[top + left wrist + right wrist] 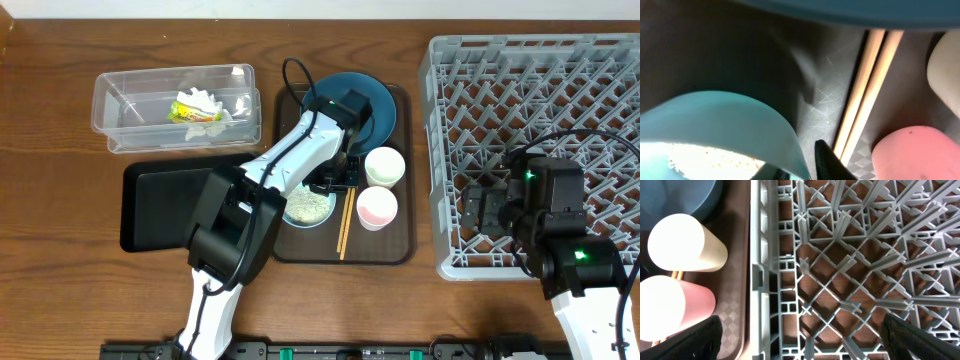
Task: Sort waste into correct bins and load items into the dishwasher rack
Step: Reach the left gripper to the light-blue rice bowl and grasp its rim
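Note:
The small white bowl (305, 207), pale blue inside (730, 120), stands on the brown tray with whitish rice scraps (700, 160) in it. My left gripper (330, 185) (801, 169) is shut on the bowl's right rim, one finger inside and one outside. Wooden chopsticks (343, 225) (867, 85) lie just right of the bowl. Two cups (384, 166) (377, 207) stand beyond them, and the dark blue dish (375, 100) lies behind. My right gripper (485, 210) (807, 340) hangs open over the left edge of the grey rack (540, 100) (840, 255), holding nothing.
The clear tub (120, 110) at the back left holds a yellow-green wrapper (195, 110) and white tissue (210, 100). A flat black tray (165, 195) lies in front of it, touching the brown serving tray (390, 245). The left arm spans the black tray.

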### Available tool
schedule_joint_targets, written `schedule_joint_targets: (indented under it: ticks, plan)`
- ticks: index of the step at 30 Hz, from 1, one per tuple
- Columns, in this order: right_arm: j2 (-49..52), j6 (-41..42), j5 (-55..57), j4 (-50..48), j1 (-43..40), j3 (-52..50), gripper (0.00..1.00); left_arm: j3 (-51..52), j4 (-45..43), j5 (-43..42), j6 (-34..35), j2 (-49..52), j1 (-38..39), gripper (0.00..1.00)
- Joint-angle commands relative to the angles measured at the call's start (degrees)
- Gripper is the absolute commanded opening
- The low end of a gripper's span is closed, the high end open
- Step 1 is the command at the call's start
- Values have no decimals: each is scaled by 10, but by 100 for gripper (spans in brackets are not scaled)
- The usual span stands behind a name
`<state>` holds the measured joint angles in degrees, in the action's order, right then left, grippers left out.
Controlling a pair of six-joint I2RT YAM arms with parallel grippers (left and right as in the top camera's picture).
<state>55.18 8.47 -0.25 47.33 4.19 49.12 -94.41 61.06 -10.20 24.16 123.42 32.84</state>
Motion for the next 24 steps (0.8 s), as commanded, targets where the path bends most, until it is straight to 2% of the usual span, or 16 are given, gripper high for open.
schedule_joint_targets:
  ticks: [1, 5, 15, 24]
  plan:
    - [0, -9, 0, 1, -5, 12, 99, 3, 6, 3, 2, 6, 3, 13]
    - [0, -9, 0, 1, -5, 12, 99, 3, 15, 3, 2, 6, 4, 6]
    - [0, -9, 0, 2, -5, 12, 99, 3, 42, 28, 20, -4, 3, 6]
    - [0, -9, 0, 3, -5, 12, 99, 3, 51, 38, 7, -84, 3, 6]
